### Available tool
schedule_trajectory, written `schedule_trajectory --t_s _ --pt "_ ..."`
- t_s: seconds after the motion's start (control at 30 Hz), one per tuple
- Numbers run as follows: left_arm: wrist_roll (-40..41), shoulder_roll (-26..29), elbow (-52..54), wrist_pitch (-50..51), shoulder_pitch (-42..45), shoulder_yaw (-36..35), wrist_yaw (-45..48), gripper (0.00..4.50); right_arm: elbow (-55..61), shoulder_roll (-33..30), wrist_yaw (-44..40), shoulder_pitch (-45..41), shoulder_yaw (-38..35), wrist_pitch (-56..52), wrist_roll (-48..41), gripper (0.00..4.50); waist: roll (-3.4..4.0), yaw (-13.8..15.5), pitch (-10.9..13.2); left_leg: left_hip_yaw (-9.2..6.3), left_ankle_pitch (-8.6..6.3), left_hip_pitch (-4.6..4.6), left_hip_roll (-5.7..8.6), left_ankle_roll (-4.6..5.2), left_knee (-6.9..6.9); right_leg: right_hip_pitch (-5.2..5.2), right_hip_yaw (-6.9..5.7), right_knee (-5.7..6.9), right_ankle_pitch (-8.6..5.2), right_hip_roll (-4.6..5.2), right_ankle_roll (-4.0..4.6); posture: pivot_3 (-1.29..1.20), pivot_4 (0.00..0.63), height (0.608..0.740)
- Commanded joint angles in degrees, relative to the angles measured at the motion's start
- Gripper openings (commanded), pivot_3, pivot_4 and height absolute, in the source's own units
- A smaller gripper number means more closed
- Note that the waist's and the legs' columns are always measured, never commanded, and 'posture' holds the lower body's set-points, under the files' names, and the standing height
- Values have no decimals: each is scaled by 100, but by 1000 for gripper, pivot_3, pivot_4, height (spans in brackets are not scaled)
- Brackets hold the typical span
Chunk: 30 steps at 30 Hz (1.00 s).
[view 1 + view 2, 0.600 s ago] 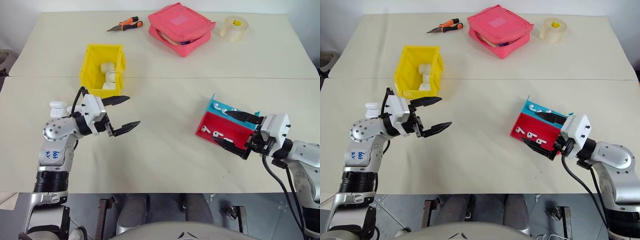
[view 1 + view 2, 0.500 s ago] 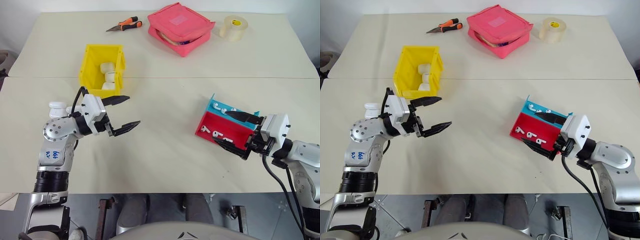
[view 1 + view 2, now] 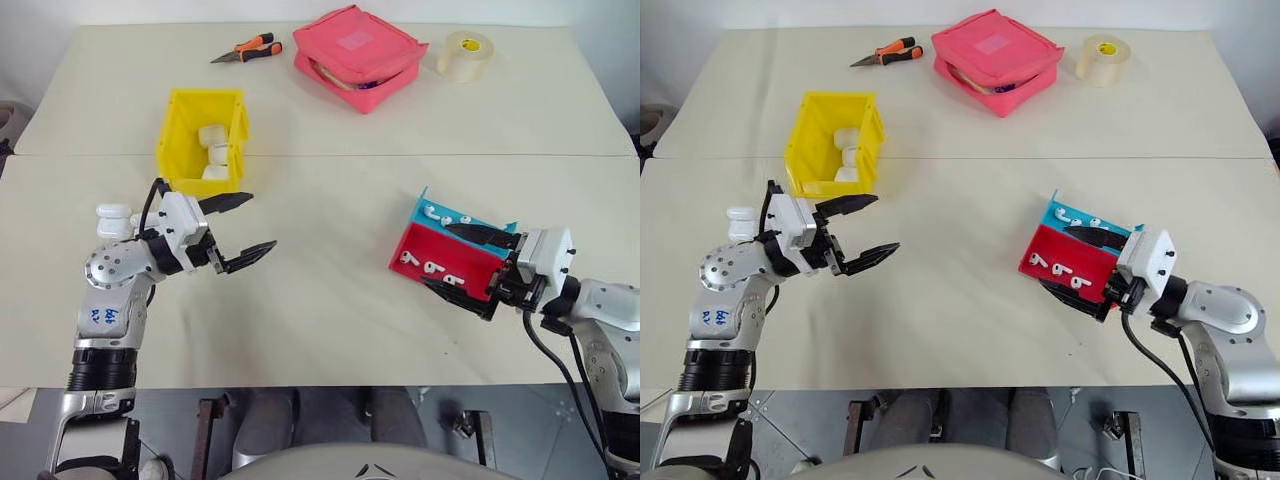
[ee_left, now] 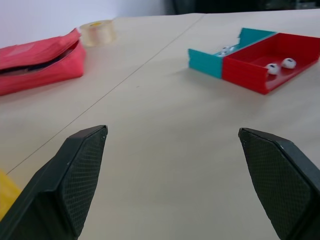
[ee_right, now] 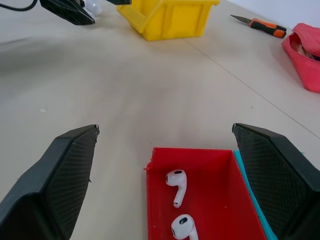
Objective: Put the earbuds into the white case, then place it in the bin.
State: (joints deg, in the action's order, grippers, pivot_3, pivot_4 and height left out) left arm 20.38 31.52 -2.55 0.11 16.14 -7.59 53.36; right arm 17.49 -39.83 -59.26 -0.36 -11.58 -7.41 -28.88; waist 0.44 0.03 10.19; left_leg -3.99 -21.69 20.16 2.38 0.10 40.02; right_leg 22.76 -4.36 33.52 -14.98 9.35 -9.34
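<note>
The left gripper [image 3: 236, 233] hovers wide open and empty over the bench [image 3: 330, 310], just in front of the yellow bin [image 3: 203, 140], which holds white cases [image 3: 213, 152]. The right gripper [image 3: 474, 268], likewise spread wide and holding nothing, straddles the red and blue tray [image 3: 449, 253] where the earbuds [image 5: 177, 184] lie loose

This looks like a robotics lab or test bench rather than a home. Two plain cream-coloured desk tops [image 3: 330, 300] are pushed together with a seam between them, set against a bare white wall. Staged props sit spread out on them: orange-handled pliers [image 3: 247, 47], a roll of clear packing tape [image 3: 461, 55], a pink zip fabric pouch [image 3: 360, 57], a bright yellow plastic storage bin [image 3: 203, 140] and a shallow red and blue plastic tray [image 3: 450, 258].
</note>
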Motion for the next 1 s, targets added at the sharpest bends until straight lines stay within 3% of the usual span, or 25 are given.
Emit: schedule_trajectory --t_s 0.03,0.27,0.57,0.77,1.0 --pt "38 40 322 50 -288 -452 -509 4477 -20 112 -92 -297 86 152 -121 4500 2 -5 1 2 0 0 -2 -1 0 2 1 -1 0 -1 0 0 150 740" --pt "47 -123 1532 710 -1722 -1567 -1978 4477 181 608 -331 -1080 876 117 -278 4500 2 -33 2 5 -5 0 -13 -10 -3 13 10 -3 0 -6 0 0 150 740" --pt "141 -887 3399 2508 -3615 -2577 -3746 4477 144 1202 -476 -1573 1360 444 -298 4500 0 117 3 2 -10 5 -8 -12 0 18 20 -1 -1 -5 2 0 150 740" --pt "479 -879 4030 3864 -3399 -2605 -4370 4477 43 1250 -566 -1554 1475 626 -180 4500 0 127 3 6 -10 4 -8 -13 -1 25 27 5 -3 -8 6 0 150 740" --pt "718 -375 4141 6138 -2041 -2447 -5088 4477 211 919 -549 -1359 1337 258 -335 4500 -2 118 1 22 -10 7 -8 -16 -1 53 50 30 -6 -14 12 0 150 740"
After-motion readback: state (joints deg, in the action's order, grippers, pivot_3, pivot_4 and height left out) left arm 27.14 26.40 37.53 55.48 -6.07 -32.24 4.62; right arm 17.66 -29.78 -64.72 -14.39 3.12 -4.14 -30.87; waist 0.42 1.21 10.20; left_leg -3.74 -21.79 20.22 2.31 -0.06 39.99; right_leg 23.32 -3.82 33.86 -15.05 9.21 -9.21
